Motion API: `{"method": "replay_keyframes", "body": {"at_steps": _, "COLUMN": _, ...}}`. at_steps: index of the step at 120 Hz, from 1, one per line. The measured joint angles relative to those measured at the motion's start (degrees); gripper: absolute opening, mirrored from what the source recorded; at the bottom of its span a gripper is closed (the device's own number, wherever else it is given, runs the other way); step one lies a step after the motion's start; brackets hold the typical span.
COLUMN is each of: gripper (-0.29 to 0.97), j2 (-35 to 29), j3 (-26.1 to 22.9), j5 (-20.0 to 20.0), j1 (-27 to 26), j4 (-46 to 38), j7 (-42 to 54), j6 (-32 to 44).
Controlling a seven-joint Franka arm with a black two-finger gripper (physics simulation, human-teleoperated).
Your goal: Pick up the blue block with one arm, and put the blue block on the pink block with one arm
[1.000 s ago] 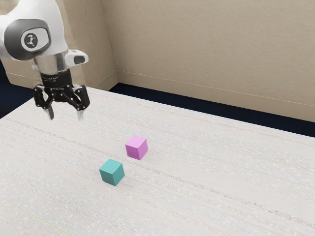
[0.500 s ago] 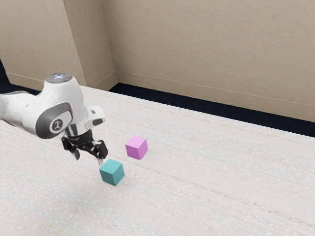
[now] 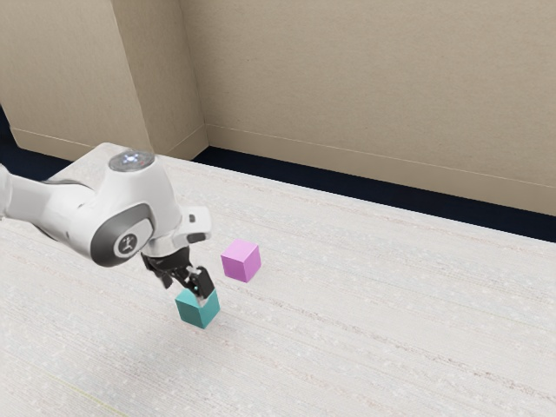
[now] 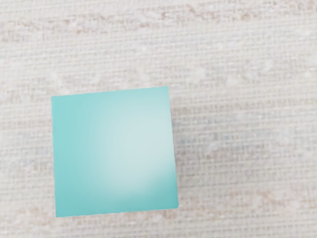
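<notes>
my end effector hangs low over the blue block, right at its top face, with the arm coming in from the exterior view's left. from that side angle i cannot tell whether the end effector is released or clenched, and i see no sign that the block is off the desk.

the blue block, which reads more as teal, sits flat on the desk. in the wrist view its square top face lies directly under my hand, with bare desk weave all around it, so it rests where it is and nothing is stacked on or against it. the pink block stands on the desk near it, further back and toward the exterior view's right, apart from the blue one with a clear strip of desk between them. its top is bare.

by my judgement the task is at its early part: the approach to the blue block looks done or nearly so, and the grasp itself is the step in hand. the lift, the short carry over to the pink block, and the placing on its top are all left to do.
</notes>
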Motion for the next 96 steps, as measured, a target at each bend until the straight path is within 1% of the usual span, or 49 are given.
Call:
{"method": "replay_keyframes", "body": {"at_steps": 17, "gripper": 0.68, "j2": 1.8, "j3": 0.4, "j5": -3.2, "j1": -0.2, "j4": 0.7, "j7": 0.8, "j6": 1.8}}
{"method": "replay_keyframes", "body": {"at_steps": 28, "gripper": 0.68, "j2": 2.9, "j3": 0.6, "j5": -4.1, "j1": -0.1, "j4": 1.0, "j7": 1.1, "j6": 2.3}}
{"method": "replay_keyframes", "body": {"at_steps": 55, "gripper": 0.68, "j2": 5.7, "j3": 1.6, "j5": -4.7, "j1": -0.1, "j4": 2.0, "j7": 2.7, "j6": 3.3}}
{"method": "replay_keyframes", "body": {"at_steps": 78, "gripper": 0.68, "j2": 8.6, "j3": 1.8, "j5": -4.8, "j1": 0.4, "j4": 4.5, "j7": 4.5, "j6": 3.7}}
{"method": "replay_keyframes", "body": {"at_steps": 96, "gripper": 0.68, "j2": 8.9, "j3": 1.8, "j5": -4.8, "j1": 0.3, "j4": 4.9, "j7": 5.8, "j6": 3.3}}
